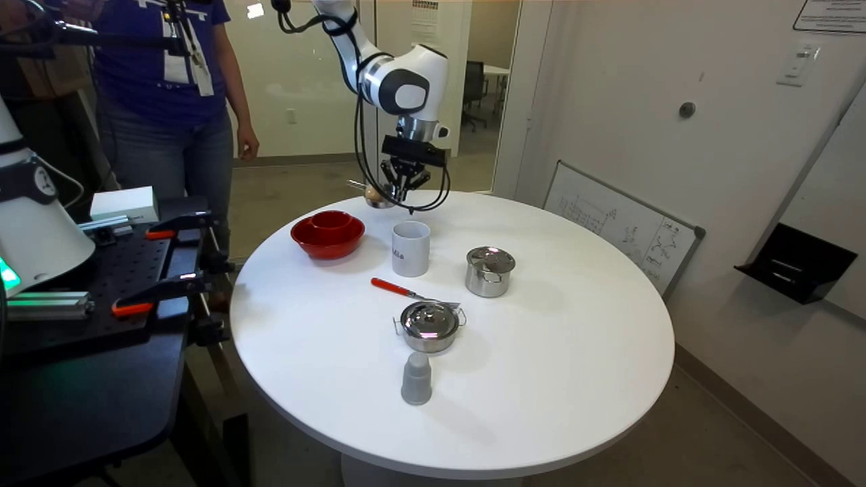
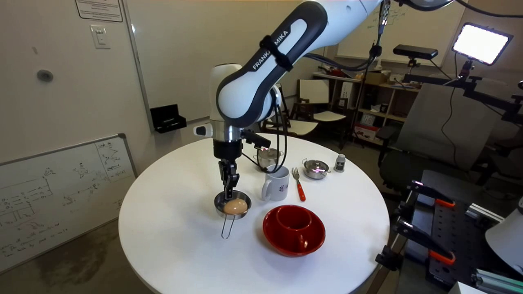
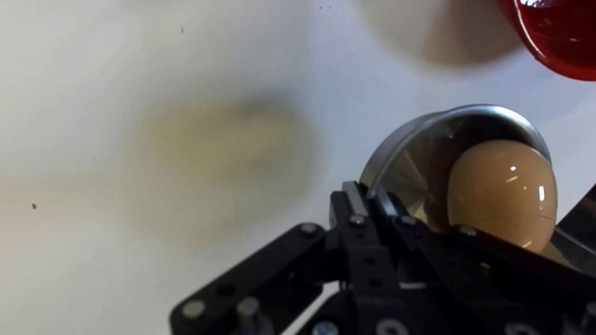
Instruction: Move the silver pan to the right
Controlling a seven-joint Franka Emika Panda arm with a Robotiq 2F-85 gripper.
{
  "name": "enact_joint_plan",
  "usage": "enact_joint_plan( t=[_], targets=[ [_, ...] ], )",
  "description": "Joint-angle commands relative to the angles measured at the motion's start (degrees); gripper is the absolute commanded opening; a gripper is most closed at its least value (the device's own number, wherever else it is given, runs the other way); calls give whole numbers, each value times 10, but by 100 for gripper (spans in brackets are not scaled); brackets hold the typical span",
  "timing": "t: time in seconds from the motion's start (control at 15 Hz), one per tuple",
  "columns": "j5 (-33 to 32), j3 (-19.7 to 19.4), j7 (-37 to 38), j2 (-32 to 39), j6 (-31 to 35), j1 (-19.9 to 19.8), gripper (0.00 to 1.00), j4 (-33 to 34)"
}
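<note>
The silver pan is small and shallow with a wire handle, and an orange-brown egg [image 2: 235, 206] lies in it. The silver pan [image 2: 220, 201] is near the table's rim beside the white mug; it also shows in an exterior view [image 1: 386, 202], partly behind my gripper. In the wrist view the pan [image 3: 414, 160] is at right. My gripper [image 3: 370, 194] is closed on the pan's rim, one finger inside and one outside; it also shows in both exterior views [image 1: 400, 192] [image 2: 229, 195]. The pan is held clear of the table.
A red bowl [image 2: 282, 241] holding a red cup [image 2: 293, 218] and a white mug [image 2: 277, 185] stand close to the pan. Farther off are a silver pot [image 1: 488, 281], a red-handled fork [image 1: 392, 287], a lidded silver pan with side handles [image 1: 429, 331] and a grey shaker [image 1: 417, 382].
</note>
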Motion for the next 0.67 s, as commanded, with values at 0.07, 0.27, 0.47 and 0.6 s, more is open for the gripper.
enact_joint_plan(
  t=[0.07, 0.27, 0.47, 0.6],
  targets=[
    [30, 4, 21, -111, 61, -13, 6, -132],
    [40, -2, 55, -175, 92, -15, 6, -207],
    [54, -5, 97, -240, 110, -18, 6, -289],
    [62, -10, 125, -282, 115, -18, 6, -340]
  ],
)
